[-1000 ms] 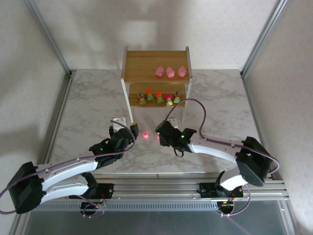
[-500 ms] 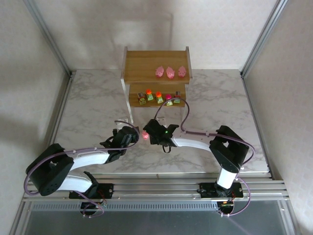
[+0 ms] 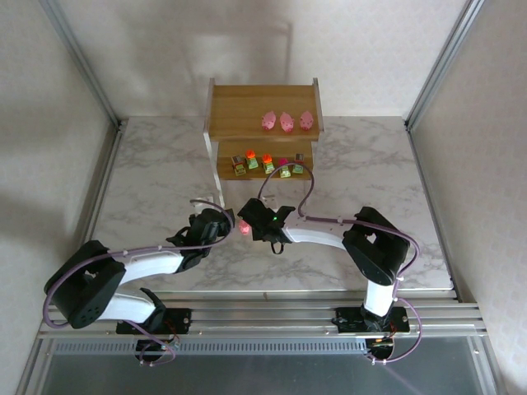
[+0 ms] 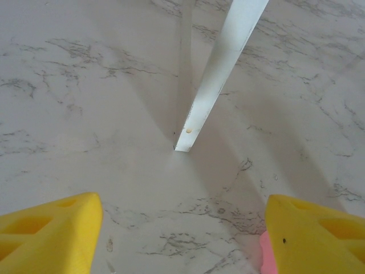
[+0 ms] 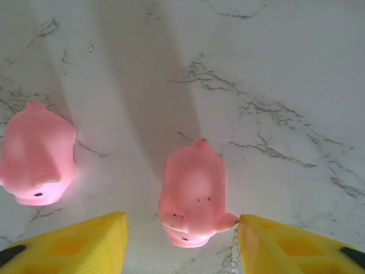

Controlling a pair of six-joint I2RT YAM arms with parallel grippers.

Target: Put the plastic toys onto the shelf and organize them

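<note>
The table (image 3: 148,189) lies bare and wide to the left and right of the shelf (image 3: 247,103), out to the frame rail (image 3: 105,185) at its edge. The crowded spot is the strip just in front of the shelf, where both arms meet. The shelf stands at the far middle of the table by the back wall. Its top tier holds three pink figures (image 3: 286,122) in a row toward the shelf's right end. Its lower tier holds five blocky toys (image 3: 268,164) in a line, green below with orange, magenta or brown tops. Two more pink pieces lie on the table just in front of the shelf's left front leg (image 4: 217,74), side by side and apart. Both are opaque, rounded and pig-like, with a snout and small ears. The right gripper (image 5: 179,228) hangs over them with jaws apart. The middle pink figure (image 5: 194,194) lies between its yellow fingers (image 5: 68,242), unclamped, one ear almost at the right finger, and the other pink figure (image 5: 37,154) lies outside the left finger. The left gripper (image 4: 182,228) sits just in front of that same leg, jaws apart over bare marble. A sliver of pink shows at its right finger's inner edge; whether they touch I cannot tell.
</note>
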